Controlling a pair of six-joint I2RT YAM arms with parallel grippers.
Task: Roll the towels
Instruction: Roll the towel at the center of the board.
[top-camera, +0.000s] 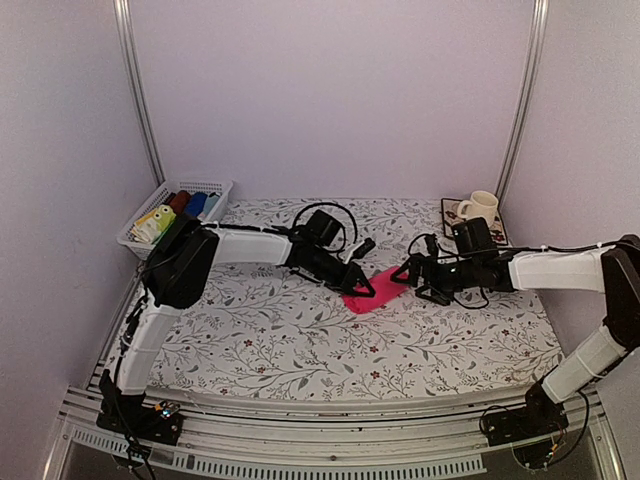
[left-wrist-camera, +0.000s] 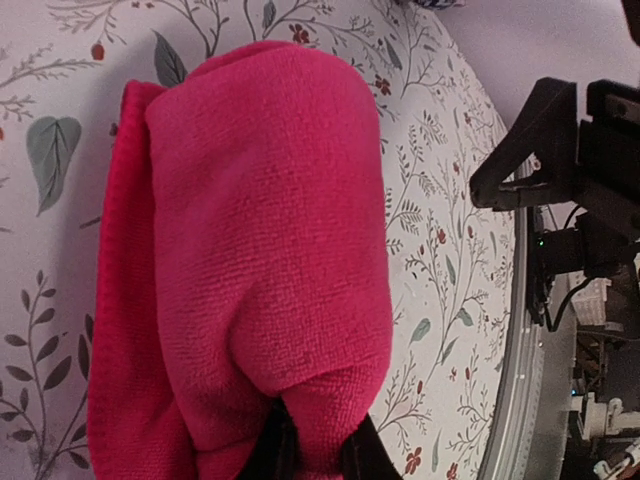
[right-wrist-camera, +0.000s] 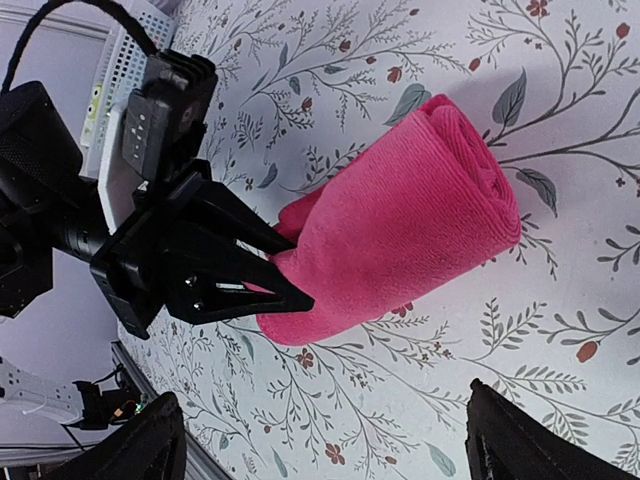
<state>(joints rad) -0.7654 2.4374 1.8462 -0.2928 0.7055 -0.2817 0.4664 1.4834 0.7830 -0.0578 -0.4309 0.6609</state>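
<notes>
The hot pink towel (top-camera: 380, 292) lies mid-table as a loose roll; it also shows in the left wrist view (left-wrist-camera: 260, 240) and the right wrist view (right-wrist-camera: 410, 225). My left gripper (top-camera: 361, 288) is shut on the roll's near-left end, and cloth bulges over its fingertips (left-wrist-camera: 268, 452). My right gripper (top-camera: 408, 275) is open and empty, just right of the roll's far end. Its fingers (right-wrist-camera: 150, 440) spread wide above the table and do not touch the cloth. The lime-yellow patterned towel (top-camera: 152, 223) lies in the white basket (top-camera: 215, 186) at the back left.
The basket also holds dark red, blue and green cloth rolls (top-camera: 192, 203). A cream mug (top-camera: 480, 207) stands on a patterned mat at the back right. Metal frame posts rise at both back corners, and the table's rail runs along the front.
</notes>
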